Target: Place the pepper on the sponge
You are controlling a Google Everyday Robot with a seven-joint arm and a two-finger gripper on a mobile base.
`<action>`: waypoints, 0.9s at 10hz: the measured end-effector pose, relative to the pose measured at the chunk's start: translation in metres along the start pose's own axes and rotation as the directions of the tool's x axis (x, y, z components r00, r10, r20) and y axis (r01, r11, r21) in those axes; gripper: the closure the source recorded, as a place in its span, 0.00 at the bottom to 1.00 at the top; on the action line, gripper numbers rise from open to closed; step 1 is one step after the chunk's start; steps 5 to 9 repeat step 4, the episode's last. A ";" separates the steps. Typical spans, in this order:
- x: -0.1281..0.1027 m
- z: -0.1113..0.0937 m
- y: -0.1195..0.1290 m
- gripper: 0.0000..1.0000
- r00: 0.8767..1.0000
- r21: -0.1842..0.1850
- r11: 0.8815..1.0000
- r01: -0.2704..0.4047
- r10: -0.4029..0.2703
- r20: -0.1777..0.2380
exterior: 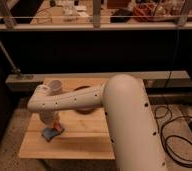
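The blue sponge (51, 134) lies flat near the front left of the wooden table (84, 145). A bit of orange-red pepper (56, 129) shows right over the sponge, just under the end of my white arm. My gripper (53, 123) hangs directly above the sponge, at the pepper, mostly hidden behind the arm's wrist. Whether the pepper rests on the sponge or is still held is not visible.
A pale pinkish cup (55, 88) stands at the table's back left. A round brownish dish (86, 105) sits behind my arm, partly covered. A dark railing and shelf run along the back, and cables lie on the floor at right (181, 135).
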 end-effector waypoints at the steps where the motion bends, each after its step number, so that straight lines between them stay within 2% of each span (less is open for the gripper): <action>1: 0.000 0.000 0.000 0.65 1.000 0.000 1.000 0.003 -0.003 0.001; 4: -0.001 0.001 -0.001 0.76 1.000 0.001 1.000 0.009 -0.009 0.003; 9: -0.001 0.001 -0.001 0.76 1.000 0.001 1.000 0.009 -0.009 0.003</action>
